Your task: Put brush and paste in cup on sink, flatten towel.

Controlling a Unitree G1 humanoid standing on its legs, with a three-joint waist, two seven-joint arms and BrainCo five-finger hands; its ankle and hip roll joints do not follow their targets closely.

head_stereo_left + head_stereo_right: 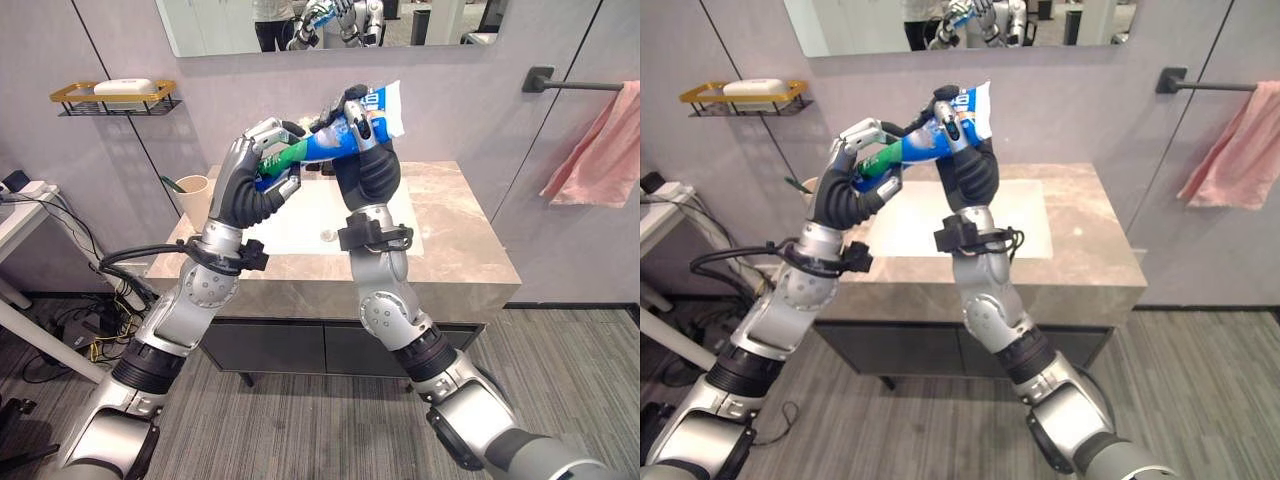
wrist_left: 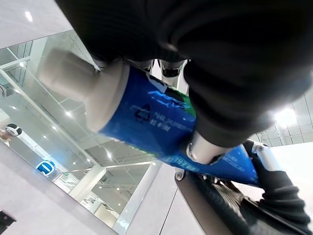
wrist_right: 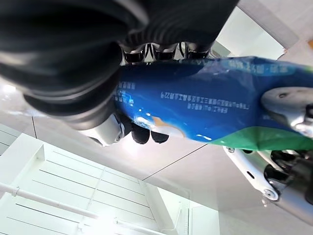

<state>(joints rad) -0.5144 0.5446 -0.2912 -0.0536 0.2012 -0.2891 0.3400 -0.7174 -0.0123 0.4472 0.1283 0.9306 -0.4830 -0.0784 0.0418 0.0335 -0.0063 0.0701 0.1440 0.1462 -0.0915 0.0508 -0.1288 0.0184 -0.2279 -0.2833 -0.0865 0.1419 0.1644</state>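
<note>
Where robot hands (image 1: 262, 165) meet, paste (image 1: 340, 135).

Silver-grey jointed arms — dark ribbed covers over wrist and hand (image 1: 365, 170) — silver fingers ending in dark tips.

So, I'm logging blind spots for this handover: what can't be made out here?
- Toothpaste tube: its cap end is covered by the left hand in the eye views.
- Cup: partly behind the left arm; the thing sticking out of it is too small to identify.
- Towel: cut off by the right edge.
- Sink basin: partly blocked by both arms.
</note>
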